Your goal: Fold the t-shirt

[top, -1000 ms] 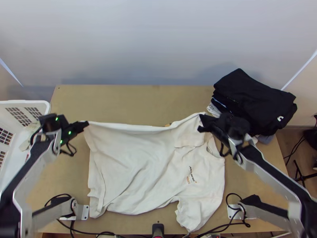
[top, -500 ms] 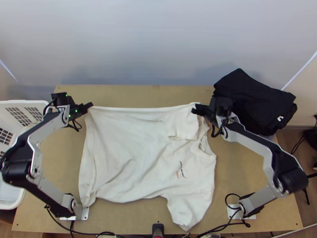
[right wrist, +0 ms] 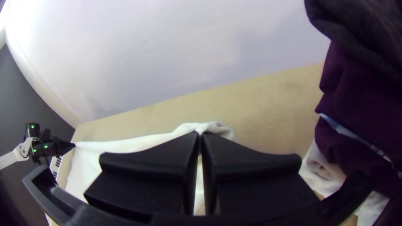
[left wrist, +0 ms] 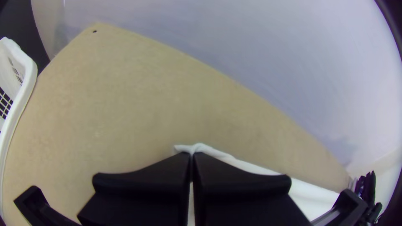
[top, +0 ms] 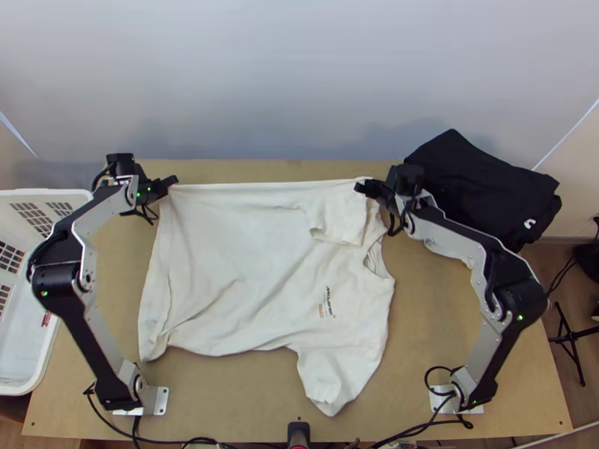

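T-shirt (top: 224, 262) stretched between left and right jaws, both clamped on its far edge

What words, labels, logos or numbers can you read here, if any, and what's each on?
Nothing I can quote with confidence.
Dark lettering with orange print below, on the chest of the white t-shirt: too small to read.
White mark on the folded black garment: too small to tell if it's a letter or logo.
Red mark at the white plastic basket: too small to read.
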